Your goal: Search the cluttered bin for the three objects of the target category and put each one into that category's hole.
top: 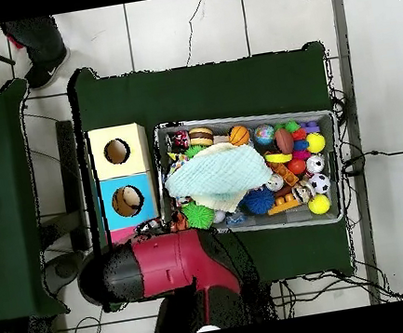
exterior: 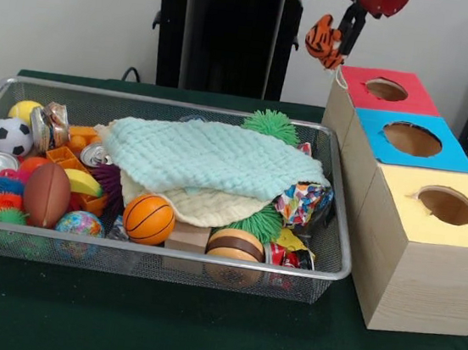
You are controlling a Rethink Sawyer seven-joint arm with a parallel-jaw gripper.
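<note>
Green-clothed table (exterior: 197, 333): orange striped tiger (exterior: 325, 41) hangs at upper right of the front view, pinched in the closed gripper (exterior: 348, 25) just left of the red-topped box; wire-mesh bin (exterior: 336, 264) at centre left, pale green cloth (exterior: 206, 156) over balls

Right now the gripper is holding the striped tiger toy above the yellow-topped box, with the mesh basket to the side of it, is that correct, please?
Not quite. In the front view the gripper holds the tiger toy just left of the red-topped box, the farthest of the three, not the yellow-topped box nearest the camera. The mesh basket does sit beside the boxes.
</note>
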